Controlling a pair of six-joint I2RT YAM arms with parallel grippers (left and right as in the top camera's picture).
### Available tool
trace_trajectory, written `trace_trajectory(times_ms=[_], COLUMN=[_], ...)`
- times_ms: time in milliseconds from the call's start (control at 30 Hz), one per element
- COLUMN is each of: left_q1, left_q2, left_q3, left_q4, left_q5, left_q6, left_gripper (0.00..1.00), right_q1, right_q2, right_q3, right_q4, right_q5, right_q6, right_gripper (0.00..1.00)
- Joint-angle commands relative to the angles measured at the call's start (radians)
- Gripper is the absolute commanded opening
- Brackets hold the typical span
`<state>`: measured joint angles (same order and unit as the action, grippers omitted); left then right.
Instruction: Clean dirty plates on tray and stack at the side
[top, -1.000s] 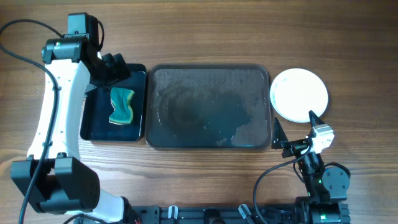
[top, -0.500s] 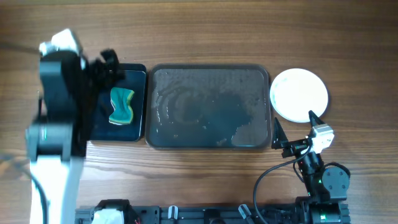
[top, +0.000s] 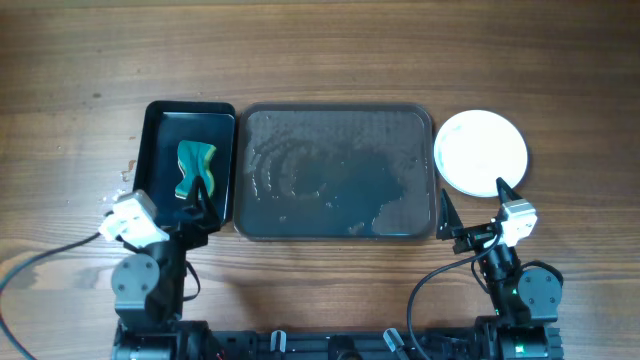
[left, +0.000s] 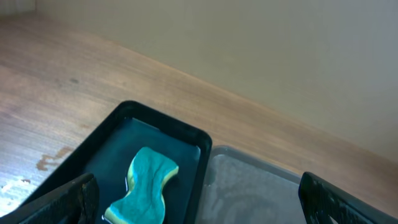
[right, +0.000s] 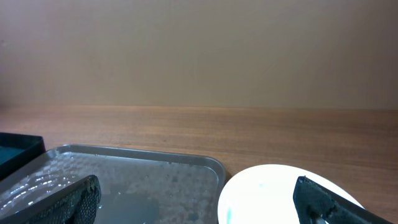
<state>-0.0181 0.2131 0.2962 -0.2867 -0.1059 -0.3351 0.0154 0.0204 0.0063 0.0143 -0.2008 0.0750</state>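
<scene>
Tray (top: 335, 172) grey, wet, long axis left–right. White plate (top: 481, 152) off its right edge. Left gripper (left: 199, 205), right gripper (right: 199, 208): jaws spread.

I count two trays on the table (top: 330, 50): one large grey tray (top: 340, 150) and one smaller black tray (top: 160, 135). I see one sponge (top: 196, 170), and it lies in the black tray. I can be sure of only one white plate (top: 481, 152). From above it reads as a single disc, and I cannot tell whether more lie beneath it. Two arms show, the left arm (top: 150, 275) and the right arm (top: 515, 275). Each has one pair of jaws. I also count two cables (top: 421, 288), one per arm.
</scene>
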Motion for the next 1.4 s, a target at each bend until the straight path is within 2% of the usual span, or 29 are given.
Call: trace_trajectory(times_ms=[0, 133, 400, 600, 733, 1367], left_q1=[-0.003, -0.002, 0.008, 0.027, 0.027, 0.027], left_q2=[-0.078, -0.139, -0.196, -0.21, -0.21, -0.21], left_q3=[-0.117, -0.183, -0.232, -0.258, -0.291, -0.291], left_q4=[0.092, 0.144, 0.149, 0.158, 0.23, 0.219], left_q5=[0.019, 0.019, 0.019, 0.019, 0.019, 0.053], left_q6=[0.014, 0.048, 0.13, 0.146, 0.149, 0.148], left_gripper=[1.0, 1.0, 1.0, 1.0, 1.0, 1.0], right_q1=[0.005, 0.005, 0.005, 0.005, 0.005, 0.005], right_q2=[-0.006, -0.006, -0.006, -0.006, -0.006, -0.006], right_q3=[-0.001, -0.001, -0.001, -0.001, -0.001, -0.001], right_q4=[0.003, 0.003, 0.003, 0.003, 0.003, 0.003], right_q5=[-0.005, -0.005, -0.005, -0.005, -0.005, -0.005], right_q6=[0.01, 0.011, 0.01, 0.01, 0.011, 0.011], right_gripper=[1.0, 1.0, 1.0, 1.0, 1.0, 1.0])
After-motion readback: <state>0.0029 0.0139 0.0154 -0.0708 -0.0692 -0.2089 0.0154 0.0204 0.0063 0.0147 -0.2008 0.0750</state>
